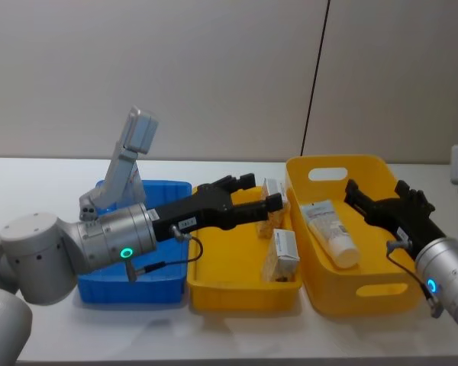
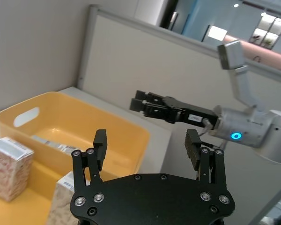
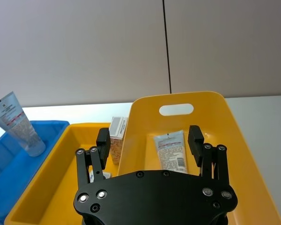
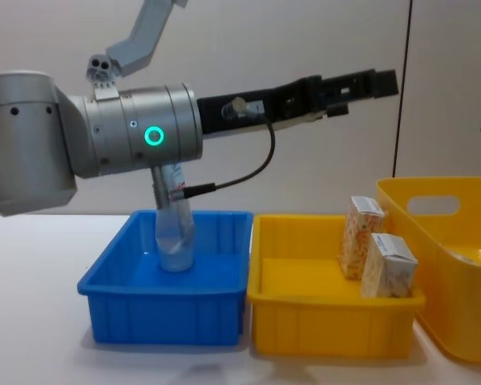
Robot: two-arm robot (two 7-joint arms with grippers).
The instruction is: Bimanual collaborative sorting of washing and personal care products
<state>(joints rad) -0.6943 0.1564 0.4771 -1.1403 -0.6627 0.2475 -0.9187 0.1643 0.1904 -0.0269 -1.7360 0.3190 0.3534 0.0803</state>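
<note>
Flat tube [image 1: 330, 231] lay in the handled yellow bin [image 1: 359, 293], just right of the middle yellow tray [image 1: 237, 293]. Near carton [image 4: 387, 275] and far carton [image 4: 361, 237] stood upright at the tray's right end. Leaning tube [image 4: 175, 233] stood in the blue bin [image 1: 130, 293] left of the tray, partly hidden behind the left arm. Left gripper [image 1: 264, 191] hovered over the tray, fingers spread, empty. Right gripper [image 1: 377, 189] hung over the handled bin, also spread and empty.

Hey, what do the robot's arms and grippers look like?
The left arm and right arm are silver-grey cylinders, each with a glowing teal ring. The left gripper and right gripper are matte black, two-fingered, with silver screws; a thin black cable loops beside each wrist.
</note>
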